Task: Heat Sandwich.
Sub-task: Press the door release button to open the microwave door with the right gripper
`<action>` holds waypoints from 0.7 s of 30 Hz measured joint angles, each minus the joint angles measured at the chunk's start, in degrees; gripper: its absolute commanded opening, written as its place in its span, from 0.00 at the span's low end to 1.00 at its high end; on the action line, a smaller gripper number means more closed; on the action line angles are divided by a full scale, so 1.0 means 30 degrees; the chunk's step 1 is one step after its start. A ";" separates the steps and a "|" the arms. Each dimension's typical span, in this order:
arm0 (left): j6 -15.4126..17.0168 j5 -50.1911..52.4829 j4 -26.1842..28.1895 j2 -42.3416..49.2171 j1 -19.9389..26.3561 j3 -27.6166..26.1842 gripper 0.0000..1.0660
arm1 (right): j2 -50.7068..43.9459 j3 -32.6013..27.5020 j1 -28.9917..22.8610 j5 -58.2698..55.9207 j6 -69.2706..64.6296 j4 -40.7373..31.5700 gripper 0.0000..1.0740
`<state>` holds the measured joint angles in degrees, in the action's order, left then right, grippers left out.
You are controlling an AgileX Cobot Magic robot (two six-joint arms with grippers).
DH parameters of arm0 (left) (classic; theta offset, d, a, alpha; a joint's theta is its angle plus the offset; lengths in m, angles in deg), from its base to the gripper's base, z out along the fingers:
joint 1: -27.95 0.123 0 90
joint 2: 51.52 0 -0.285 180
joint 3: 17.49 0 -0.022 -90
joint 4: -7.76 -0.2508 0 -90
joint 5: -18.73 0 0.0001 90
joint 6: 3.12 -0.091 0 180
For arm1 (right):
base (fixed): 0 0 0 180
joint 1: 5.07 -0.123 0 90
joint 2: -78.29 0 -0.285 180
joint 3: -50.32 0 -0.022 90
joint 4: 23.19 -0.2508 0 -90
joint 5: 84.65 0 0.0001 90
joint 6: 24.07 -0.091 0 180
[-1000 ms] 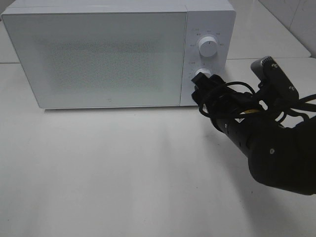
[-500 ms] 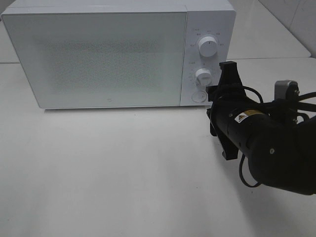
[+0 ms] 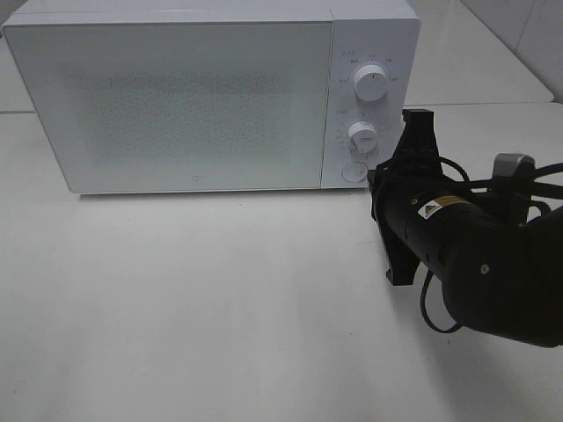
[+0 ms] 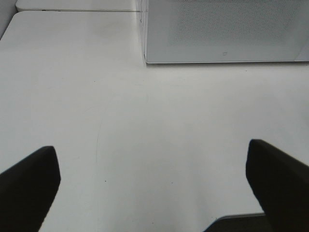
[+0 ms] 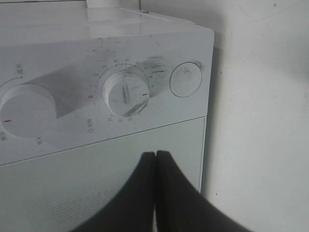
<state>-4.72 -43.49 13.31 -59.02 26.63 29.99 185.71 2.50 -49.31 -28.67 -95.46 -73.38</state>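
A: Well, where's the sandwich?

B: Not in view; the microwave (image 3: 176, 97) door is closed, so whether it sits inside I can't tell.

A: And the jaws?

B: The right gripper (image 5: 155, 157) is pressed shut on nothing, just off the timer dial (image 5: 128, 94). The left gripper (image 4: 154, 166) stands wide, well off the microwave's front.

A: Advice?

B: If the round button (image 5: 186, 79) beside that dial is next, I'd push squarely with the closed tips.

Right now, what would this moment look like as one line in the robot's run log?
microwave: door closed | sandwich: not visible | right fingers: shut, empty, near lower dial, not touching | left fingers: open, empty, over table
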 measured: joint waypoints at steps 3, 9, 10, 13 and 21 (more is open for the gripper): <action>0.0000 0.0000 0.0000 0.0000 0.0000 0.0000 0.92 | 0.0000 0.0000 0.0000 -0.0019 -0.0095 0.0000 0.00; 0.0000 0.0000 0.0000 0.0000 0.0000 0.0000 0.92 | 0.1012 0.0306 0.0401 -0.0038 -0.0306 0.0191 0.00; 0.0000 0.0000 0.0000 0.0000 0.0000 0.0000 0.92 | 0.1203 0.0363 0.0420 -0.0038 -0.0363 0.0229 0.00; 0.0000 0.0000 0.0000 0.0000 0.0000 0.0000 0.92 | 0.1585 0.0554 0.0439 -0.0057 -0.0420 0.0248 0.00; 0.0000 0.0000 0.0000 0.0000 0.0000 0.0000 0.92 | 0.3323 0.2024 0.1700 -0.0745 -0.0917 0.1929 0.00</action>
<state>-4.72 -43.49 13.31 -59.02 26.63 29.99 195.68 8.57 -44.21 -30.91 -98.21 -67.60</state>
